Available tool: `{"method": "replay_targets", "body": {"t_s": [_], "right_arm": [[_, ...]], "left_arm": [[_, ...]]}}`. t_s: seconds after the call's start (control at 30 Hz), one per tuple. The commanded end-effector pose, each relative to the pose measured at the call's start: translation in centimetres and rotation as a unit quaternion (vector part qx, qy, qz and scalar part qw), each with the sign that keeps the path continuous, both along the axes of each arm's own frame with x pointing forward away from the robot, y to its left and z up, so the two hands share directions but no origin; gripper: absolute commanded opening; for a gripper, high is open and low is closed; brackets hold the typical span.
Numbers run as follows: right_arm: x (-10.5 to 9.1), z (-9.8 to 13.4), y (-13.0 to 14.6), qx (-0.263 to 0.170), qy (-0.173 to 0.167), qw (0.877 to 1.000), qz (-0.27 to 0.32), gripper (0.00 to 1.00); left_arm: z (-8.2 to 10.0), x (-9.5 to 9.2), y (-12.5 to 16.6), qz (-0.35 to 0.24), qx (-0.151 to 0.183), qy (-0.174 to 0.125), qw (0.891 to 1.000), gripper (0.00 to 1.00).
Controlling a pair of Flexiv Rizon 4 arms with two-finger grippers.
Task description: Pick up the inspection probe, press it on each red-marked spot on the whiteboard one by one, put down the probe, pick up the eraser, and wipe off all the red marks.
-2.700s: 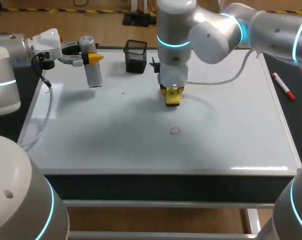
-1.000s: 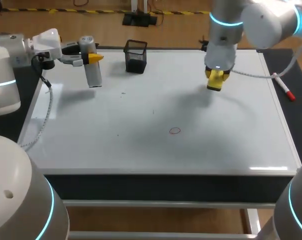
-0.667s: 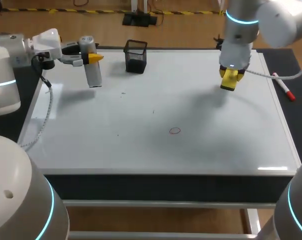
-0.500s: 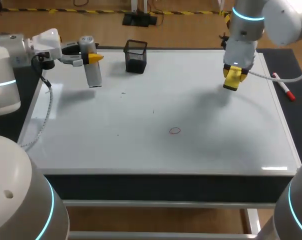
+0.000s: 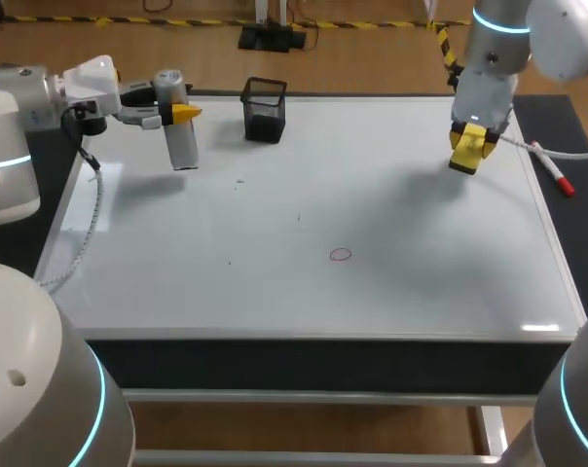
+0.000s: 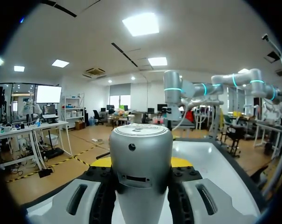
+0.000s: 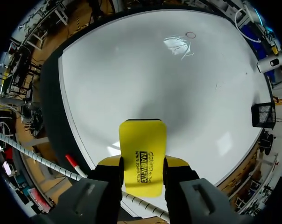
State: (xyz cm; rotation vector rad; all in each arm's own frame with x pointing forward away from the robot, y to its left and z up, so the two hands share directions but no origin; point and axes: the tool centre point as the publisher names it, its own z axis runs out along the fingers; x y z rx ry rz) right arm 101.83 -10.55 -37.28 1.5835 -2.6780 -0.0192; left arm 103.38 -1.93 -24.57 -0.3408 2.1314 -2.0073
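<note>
Whiteboard [image 5: 304, 195] covers bench. Left tool [image 5: 177, 113] clamped on silver probe [image 6: 141, 158] at far-left corner; a yellow tip plainly visible, jutting right in front of probe. Right tool [image 7: 143, 164] clamped on yellow eraser [image 7: 143, 137] near far-right edge. Mesh cup [image 5: 264, 110] beside probe. Red marker [image 5: 551, 167] just off board. Red circle [image 5: 341, 255] mid-board; fainter specks too small to tell.

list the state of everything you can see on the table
inspection probe: gripped in left hand, raised
eraser: gripped in right hand, above the whiteboard
red circle: unwiped
mesh cup: upright
red marker: lying beside the whiteboard
</note>
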Motion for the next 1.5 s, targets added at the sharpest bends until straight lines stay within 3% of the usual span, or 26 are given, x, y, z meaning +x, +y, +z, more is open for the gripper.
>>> {"method": "replay_targets", "body": {"t_s": [0.03, 0.53, 1.03, 1.5], "right_arm": [[0.2, 0.3, 0.1, -0.004, 0.003, 1.0, 0.001, 0.0], [0.2, 0.3, 0.1, -0.004, 0.003, 1.0, 0.001, 0.0], [0.2, 0.3, 0.1, -0.004, 0.003, 1.0, 0.001, 0.0], [0.2, 0.3, 0.1, -0.004, 0.003, 1.0, 0.001, 0.0]], "left_arm": [[0.1, -0.1, 0.0, 0.0, 0.0, 0.0, 1.0, 0.0], [0.1, -0.1, 0.0, 0.0, 0.0, 0.0, 1.0, 0.0], [1.0, -9.6, -12.7, -0.173, -0.016, -0.006, 0.985, 0.0], [0.1, -16.3, -22.8, -0.293, -0.036, 0.002, 0.955, 0.0]]}}
